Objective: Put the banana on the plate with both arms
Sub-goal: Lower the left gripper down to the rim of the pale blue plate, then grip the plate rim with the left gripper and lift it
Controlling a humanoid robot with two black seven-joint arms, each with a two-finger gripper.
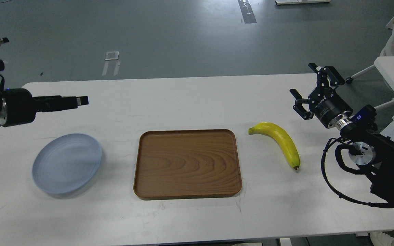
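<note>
Overhead, right end effector (309, 89) hovers spread wide near the banana (280, 140); left end effector (77, 100) looks closed, level.

Small white lettering on right tool (308, 91) body; too small to read; no other text.

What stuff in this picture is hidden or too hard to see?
- Left gripper: head view, seen side-on and dark, so open or shut is unclear.
- Left arm: cut off by the left edge.
- Right arm: its lower part runs off the right edge; the right gripper itself shows, open.
- Underside of the banana, plate and tray: hidden against the table.
</note>
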